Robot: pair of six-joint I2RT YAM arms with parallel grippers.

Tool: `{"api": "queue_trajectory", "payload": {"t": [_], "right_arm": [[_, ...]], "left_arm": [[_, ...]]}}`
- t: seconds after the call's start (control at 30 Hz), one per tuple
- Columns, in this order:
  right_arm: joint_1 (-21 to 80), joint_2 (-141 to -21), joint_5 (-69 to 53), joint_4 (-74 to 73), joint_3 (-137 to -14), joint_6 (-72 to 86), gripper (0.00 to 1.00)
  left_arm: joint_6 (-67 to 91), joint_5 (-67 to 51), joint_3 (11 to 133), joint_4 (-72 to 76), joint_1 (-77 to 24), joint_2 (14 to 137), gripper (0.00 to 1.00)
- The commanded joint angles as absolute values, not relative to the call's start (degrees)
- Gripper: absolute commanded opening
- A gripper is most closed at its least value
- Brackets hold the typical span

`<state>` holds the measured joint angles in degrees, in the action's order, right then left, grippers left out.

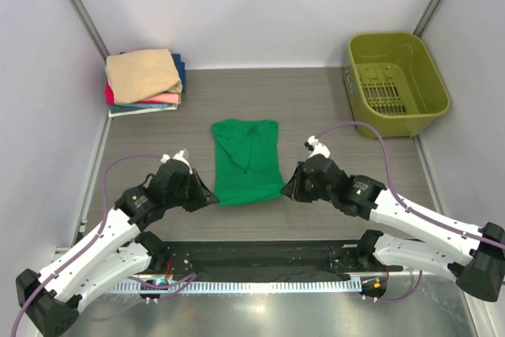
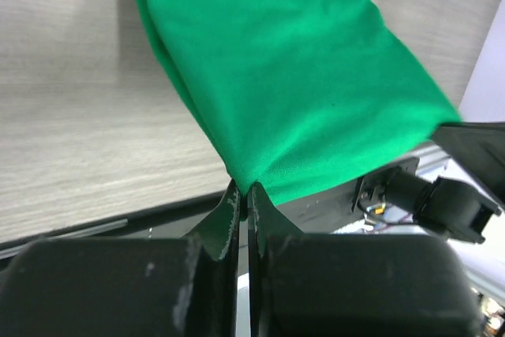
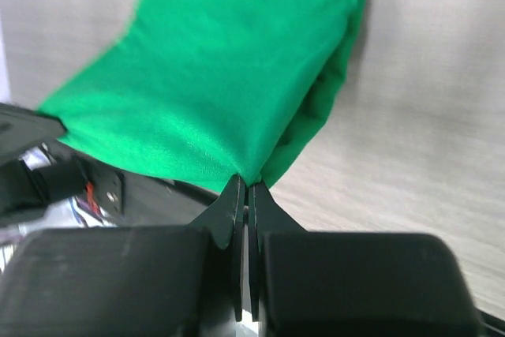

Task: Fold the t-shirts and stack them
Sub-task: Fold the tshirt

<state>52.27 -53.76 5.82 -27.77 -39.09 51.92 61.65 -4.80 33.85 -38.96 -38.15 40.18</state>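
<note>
A bright green t-shirt (image 1: 247,162) lies partly folded lengthwise in the middle of the table. My left gripper (image 1: 213,197) is shut on its near left corner, seen in the left wrist view (image 2: 243,189) with green cloth (image 2: 292,76) pinched between the tips. My right gripper (image 1: 286,190) is shut on the near right corner, and the right wrist view (image 3: 247,182) shows the cloth (image 3: 229,84) pinched too. A stack of folded t-shirts (image 1: 144,80), tan on top with pink, red and blue below, sits at the far left.
An olive-green plastic bin (image 1: 397,83) stands at the far right corner. White walls close in the table on three sides. A dark strip (image 1: 260,258) runs along the near table edge between the arm bases.
</note>
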Motion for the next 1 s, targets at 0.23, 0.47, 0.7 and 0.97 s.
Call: {"api": "queue_trajectory", "payload": {"t": [0.23, 0.47, 0.7, 0.97], "right_arm": [[48.8, -62.0, 15.0, -33.9, -51.8, 44.9, 0.01], [39.9, -69.3, 10.8, -32.1, -58.4, 38.9, 0.01], [34.6, -78.6, 6.9, -29.8, -65.2, 33.2, 0.01], [30.2, -88.8, 3.7, -28.2, -72.8, 29.7, 0.01]], "left_arm": [[53.4, 2.5, 46.8, -39.0, -37.4, 51.5, 0.0], [45.9, -1.7, 54.9, -38.1, -30.0, 61.9, 0.0], [41.6, -5.6, 61.9, -36.7, -22.2, 71.8, 0.0], [40.7, -8.5, 69.6, -34.2, -18.1, 84.9, 0.0]]}}
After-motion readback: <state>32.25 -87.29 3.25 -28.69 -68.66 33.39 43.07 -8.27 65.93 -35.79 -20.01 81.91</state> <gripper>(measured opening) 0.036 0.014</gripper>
